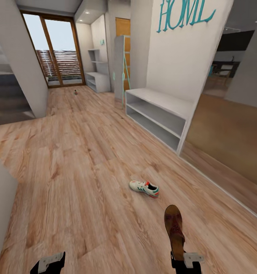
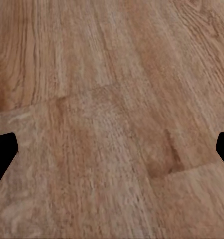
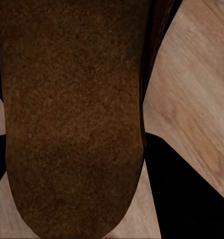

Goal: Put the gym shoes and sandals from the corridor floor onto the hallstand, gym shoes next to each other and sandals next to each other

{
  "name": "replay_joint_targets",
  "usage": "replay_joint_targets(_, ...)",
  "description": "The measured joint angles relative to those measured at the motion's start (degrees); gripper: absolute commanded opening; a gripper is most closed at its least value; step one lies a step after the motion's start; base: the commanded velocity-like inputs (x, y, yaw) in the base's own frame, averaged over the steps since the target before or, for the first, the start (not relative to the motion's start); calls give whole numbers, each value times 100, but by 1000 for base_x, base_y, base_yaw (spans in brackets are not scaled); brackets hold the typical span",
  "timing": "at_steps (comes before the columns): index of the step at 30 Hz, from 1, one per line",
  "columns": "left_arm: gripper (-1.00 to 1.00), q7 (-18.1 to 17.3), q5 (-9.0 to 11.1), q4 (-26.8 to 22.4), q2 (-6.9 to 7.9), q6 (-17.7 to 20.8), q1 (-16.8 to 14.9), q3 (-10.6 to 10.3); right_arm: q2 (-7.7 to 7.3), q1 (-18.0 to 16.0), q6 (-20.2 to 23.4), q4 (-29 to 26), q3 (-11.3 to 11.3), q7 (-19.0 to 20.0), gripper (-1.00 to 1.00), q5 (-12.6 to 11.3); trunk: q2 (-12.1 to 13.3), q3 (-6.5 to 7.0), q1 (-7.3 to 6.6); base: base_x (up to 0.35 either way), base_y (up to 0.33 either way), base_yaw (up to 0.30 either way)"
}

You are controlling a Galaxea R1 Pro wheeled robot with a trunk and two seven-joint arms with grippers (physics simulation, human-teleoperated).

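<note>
A dark brown sandal [image 1: 174, 228] with a tan insole sticks forward from my right gripper [image 1: 184, 262], which is shut on its heel end; in the right wrist view the sandal [image 3: 72, 114] sits between the black fingers [image 3: 186, 194]. One white gym shoe [image 1: 144, 188] with green stripes and an orange-red heel lies on the wood corridor floor [image 1: 79, 160], just ahead of the sandal. My left gripper [image 1: 48, 262] hangs open over bare planks [image 2: 112, 154]. The pale-grey hallstand [image 1: 98, 81], with floating shelves above it, stands far down the corridor.
A straight-sided white bench unit [image 1: 158, 116] stands along the right wall under teal "HOME" lettering [image 1: 183, 15]. A small object [image 1: 75, 91], too distant to identify, lies on the floor near the glass doors [image 1: 54, 51]. A grey wall corner [image 1: 18, 61] juts in at the left.
</note>
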Motion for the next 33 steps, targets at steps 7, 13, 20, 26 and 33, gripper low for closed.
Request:
replay_joint_targets(7, 100, 0, 1, 0, -1, 0, 1, 0, 0, 0, 0, 0, 0, 4, -100, 6, 0, 49, 0, 335, 0, 187)
replay_joint_targets(13, 100, 0, 1, -1, -3, 0, 0, -2, 0, 1, 2, -9, -4, 0, -100, 1, 0, 83, 0, 326, 80, 130)
replay_joint_targets(20, 100, 0, 1, -5, -5, 1, 1, -1, 1, 0, 10, -34, 7, 5, -100, -2, 0, 84, 1, 288, 193, 151)
replay_joint_targets(26, 100, 0, 1, -3, -5, 1, 1, -4, 1, 0, 10, -34, 7, 5, -100, -1, 0, 84, 1, 289, 186, 275)
replay_joint_targets(33, 100, -5, 1, -1, -5, 0, 2, -5, 1, 0, 9, -34, 9, 5, -100, -1, 0, 84, 0, 314, 92, 278)
